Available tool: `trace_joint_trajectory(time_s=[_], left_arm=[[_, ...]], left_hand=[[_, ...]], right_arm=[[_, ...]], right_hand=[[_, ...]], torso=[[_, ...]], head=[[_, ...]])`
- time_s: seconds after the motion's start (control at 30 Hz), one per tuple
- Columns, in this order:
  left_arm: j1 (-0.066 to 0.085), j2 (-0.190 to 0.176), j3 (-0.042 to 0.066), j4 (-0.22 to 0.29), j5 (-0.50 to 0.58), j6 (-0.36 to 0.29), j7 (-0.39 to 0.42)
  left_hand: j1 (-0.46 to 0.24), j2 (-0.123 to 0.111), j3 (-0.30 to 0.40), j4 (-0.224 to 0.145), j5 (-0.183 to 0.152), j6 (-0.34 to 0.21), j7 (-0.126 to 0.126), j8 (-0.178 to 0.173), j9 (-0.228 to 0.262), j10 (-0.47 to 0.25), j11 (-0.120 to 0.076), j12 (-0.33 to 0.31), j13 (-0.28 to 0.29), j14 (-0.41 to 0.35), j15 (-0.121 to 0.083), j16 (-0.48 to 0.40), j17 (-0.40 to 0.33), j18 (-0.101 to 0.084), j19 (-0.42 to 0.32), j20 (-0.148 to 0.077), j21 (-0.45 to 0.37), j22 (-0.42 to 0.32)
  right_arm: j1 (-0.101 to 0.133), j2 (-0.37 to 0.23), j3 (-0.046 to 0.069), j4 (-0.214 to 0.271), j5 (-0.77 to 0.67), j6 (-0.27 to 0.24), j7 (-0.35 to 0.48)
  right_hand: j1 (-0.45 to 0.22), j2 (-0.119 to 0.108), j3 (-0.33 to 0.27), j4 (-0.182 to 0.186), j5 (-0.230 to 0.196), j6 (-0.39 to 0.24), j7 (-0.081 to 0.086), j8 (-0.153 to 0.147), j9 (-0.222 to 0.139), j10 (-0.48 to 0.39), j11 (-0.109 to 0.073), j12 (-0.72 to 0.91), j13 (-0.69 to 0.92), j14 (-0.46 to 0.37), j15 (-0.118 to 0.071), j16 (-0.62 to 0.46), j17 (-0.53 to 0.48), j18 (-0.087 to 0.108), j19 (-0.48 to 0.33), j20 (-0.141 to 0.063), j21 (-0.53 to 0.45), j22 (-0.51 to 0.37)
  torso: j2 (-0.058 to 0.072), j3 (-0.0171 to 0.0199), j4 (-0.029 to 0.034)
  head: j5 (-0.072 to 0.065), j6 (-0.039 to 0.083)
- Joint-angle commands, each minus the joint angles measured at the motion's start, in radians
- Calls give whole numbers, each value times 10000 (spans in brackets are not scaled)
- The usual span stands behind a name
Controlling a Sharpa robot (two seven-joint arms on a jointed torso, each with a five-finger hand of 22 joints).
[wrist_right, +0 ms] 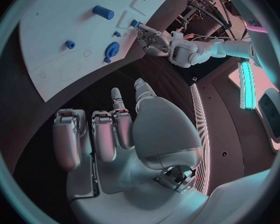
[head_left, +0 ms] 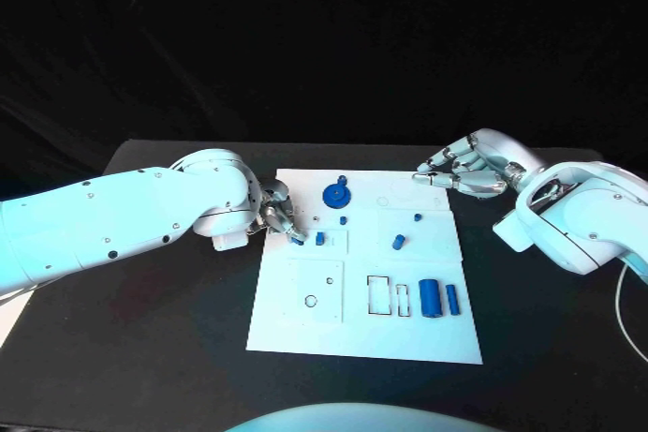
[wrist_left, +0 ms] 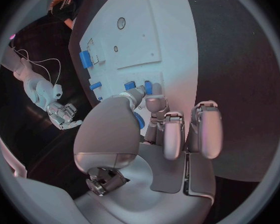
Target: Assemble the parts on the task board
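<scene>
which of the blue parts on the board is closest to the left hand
The small blue part at the task board's left edge, right at the left hand's fingertips. Another small one sits just beyond it; the rest lie farther off.

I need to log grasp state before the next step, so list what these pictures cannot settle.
- Head view: the left robot hand is fingertips-down at the white task board edge; any grasp is unclear.
- Left wrist view: fingertips partly cover a small blue part; contact unclear.
- Head view: small blue pegs too small for seating.
</scene>
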Motion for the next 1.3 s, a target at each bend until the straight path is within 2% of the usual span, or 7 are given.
trace_joint_trajectory(time_s=[0.03,0.33,0.7,1.3], left_arm=[[-52,54,-43,14,-44,375,-396],[-51,164,-43,-46,-44,492,-730],[-50,306,-44,-150,-106,764,-1039],[-49,384,-43,-239,-600,656,-1228]], left_hand=[[-75,52,1224,-1132,52,57,-88,83,30,52,-8,12,-11,1072,-58,31,2632,85,514,-25,13,1679],[-445,48,1325,-1005,35,168,-150,227,92,145,-48,99,62,1072,-87,31,2632,66,550,-41,77,1742],[-1370,-180,1114,-671,44,410,-290,356,106,334,-152,318,285,1072,-166,31,2632,31,617,-101,201,1860],[-1975,-314,788,-425,35,617,-359,376,56,473,-204,451,434,1072,-205,31,2632,-15,694,-137,361,2002]], right_arm=[[-7,7,0,18,-36,124,96],[-7,11,0,37,-35,129,99],[-6,17,0,62,-29,134,94],[-6,31,0,82,-29,118,102]], right_hand=[[52,18,-46,8,52,-42,0,-16,14,434,-10,-5,1933,870,-23,-49,1848,-40,285,-30,-38,1165],[52,18,-46,8,52,-42,0,-16,14,434,-10,-5,1933,870,-23,-49,1848,-40,285,-30,-38,1165],[52,18,-46,8,52,-42,0,-16,14,434,-10,-5,1933,870,-23,-49,1848,-40,285,-30,-38,1165],[73,38,-76,20,90,-40,-2,-12,17,433,-12,-8,1932,868,-23,-54,1842,-39,282,-30,-40,1161]], torso=[[-2,5,6],[-5,15,-6],[-3,11,-11],[3,-2,1]], head=[[8,-10],[33,-38],[18,-37],[-13,-37]])
